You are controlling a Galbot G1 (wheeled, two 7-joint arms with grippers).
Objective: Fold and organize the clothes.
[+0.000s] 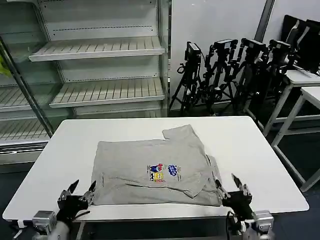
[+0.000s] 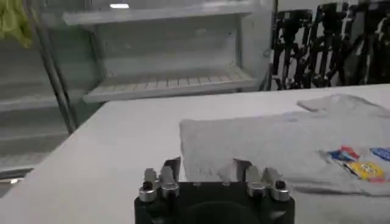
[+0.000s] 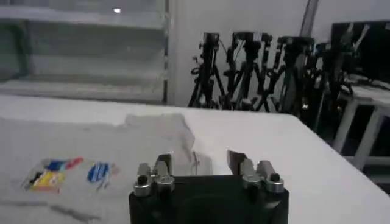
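Shirt (image 1: 155,170): a light grey short-sleeved shirt lies partly folded on the white table (image 1: 255,150), roughly in the middle and reaching close to the near edge. It forms a rough rectangle, with one sleeve sticking out toward the far side.
Print (image 1: 162,172): a small patch of red, blue and yellow faces up, a little toward the robot's right of the shirt's middle.
Folds: the right part of the shirt shows overlapping layers, with creases running toward the near right corner.
Left gripper (image 1: 76,192): sits at the near edge of the table, just beside the shirt's near left corner. Its fingers stand apart and hold nothing. In the left wrist view the gripper (image 2: 207,170) points at the shirt's (image 2: 286,143) left edge, with the right fingertip overlapping the cloth.
Right gripper (image 1: 234,187): sits at the near edge by the shirt's near right corner, fingers spread and empty. In the right wrist view the gripper (image 3: 198,164) is well above the tabletop, with the shirt (image 3: 91,146) and its print (image 3: 67,171) lying ahead and to one side.
Shelves (image 1: 100,50): empty white shelving stands behind the table, on the left.
Tripods (image 1: 225,70): a cluster of black tripods stands behind the table, on the right, next to other white tables (image 1: 305,85).
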